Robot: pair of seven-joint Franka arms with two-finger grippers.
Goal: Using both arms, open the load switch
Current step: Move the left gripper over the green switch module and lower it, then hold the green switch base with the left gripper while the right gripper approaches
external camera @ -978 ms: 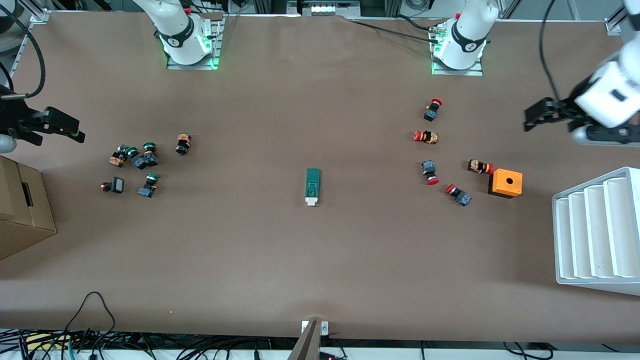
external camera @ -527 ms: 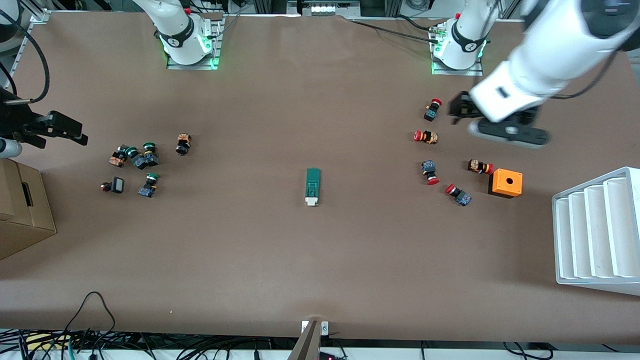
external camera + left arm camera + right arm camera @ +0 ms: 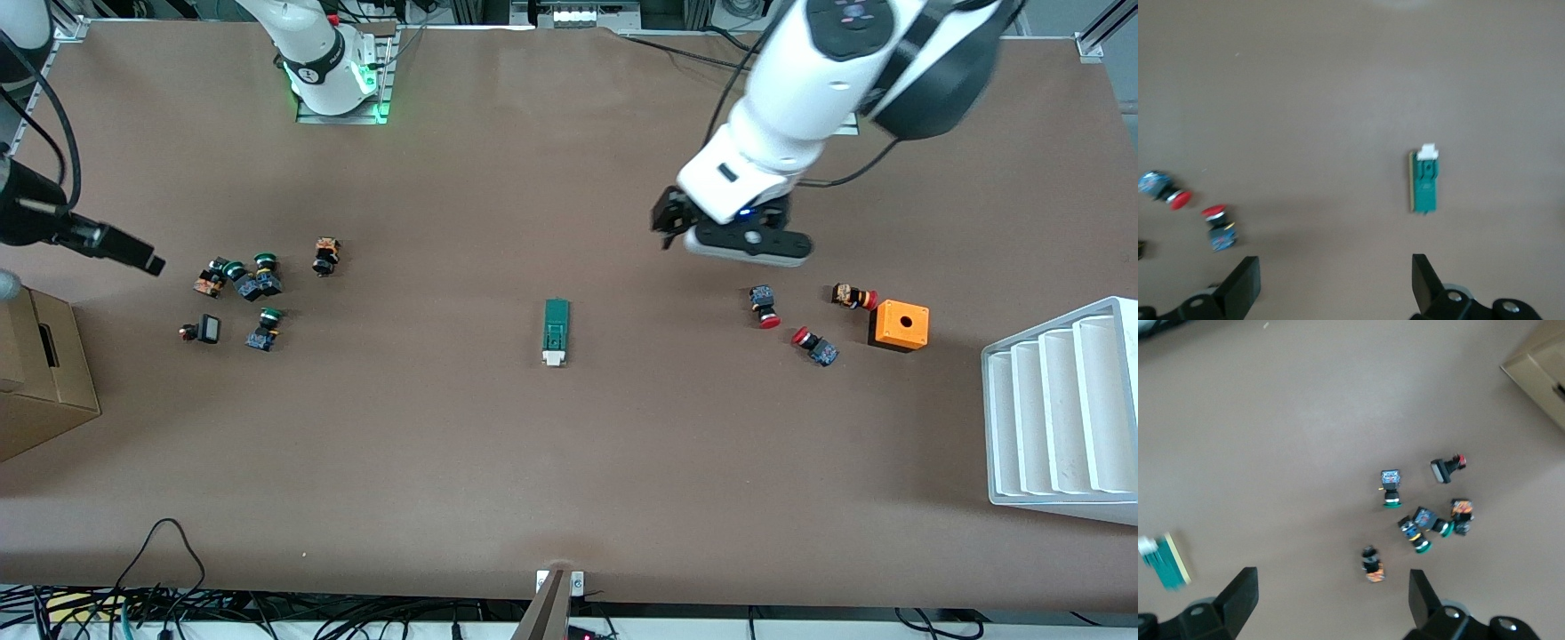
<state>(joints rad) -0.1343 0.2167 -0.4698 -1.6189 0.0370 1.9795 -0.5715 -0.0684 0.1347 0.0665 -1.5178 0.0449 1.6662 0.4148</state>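
Observation:
The load switch (image 3: 556,332), a slim dark-green block with a white tab at the end nearer the front camera, lies flat in the middle of the table. It also shows in the left wrist view (image 3: 1425,180) and at the edge of the right wrist view (image 3: 1166,561). My left gripper (image 3: 669,218) hangs open over bare table between the switch and the red-capped buttons, its jaws (image 3: 1335,283) wide apart with nothing between them. My right gripper (image 3: 147,260) hangs open over the table's edge beside the green-capped buttons, its jaws (image 3: 1331,595) empty.
Red-capped push buttons (image 3: 765,305) and an orange box with a hole (image 3: 900,324) lie toward the left arm's end, with a white stepped rack (image 3: 1058,413) at that edge. Green-capped buttons (image 3: 249,284) and a cardboard box (image 3: 40,373) are at the right arm's end.
The left arm has swung in from its end of the table toward the middle, now covering two red-capped buttons. The right gripper has shifted and turned slightly. The load switch has not moved.

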